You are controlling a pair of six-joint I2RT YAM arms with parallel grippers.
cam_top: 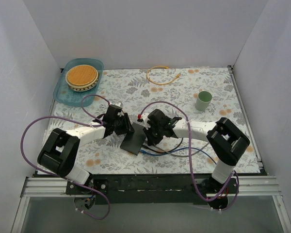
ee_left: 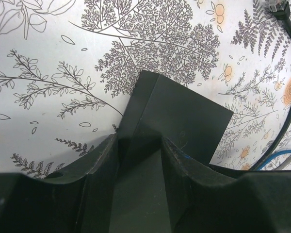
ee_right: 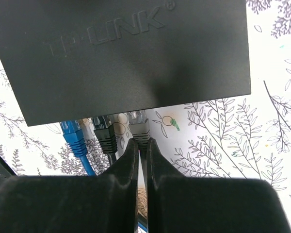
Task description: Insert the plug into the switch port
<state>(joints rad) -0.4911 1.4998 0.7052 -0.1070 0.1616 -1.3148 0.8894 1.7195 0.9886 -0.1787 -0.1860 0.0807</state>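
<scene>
Switch (cam_top: 132,143): lying on the floral table (cam_top: 126,90) near the front middle in the top view, sitting between the left gripper (cam_top: 127,130) and the right gripper (cam_top: 146,138), and trailing blue and dark cables (cam_top: 157,152) toward the right arm's side. Standing well apart toward the far edge: a teal tray (cam_top: 62,94), a looped yellow cable (cam_top: 160,75), a green cup (cam_top: 202,100). From the left wrist: being clamped at one end between partly spread fingers (ee_left: 94,170) pressing on both sides, with a loose black connector (ee_left: 280,8) lying at the upper right. From the right wrist: showing its embossed lid, with a blue plug (ee_right: 72,138) and a black plug (ee_right: 105,138) sitting at the socket edge; just beside them, fingers squeezing almost together and pinching the grey plug (ee_right: 139,127) from behind, its nose meeting the socket edge, depth of seating impossible to tell.
</scene>
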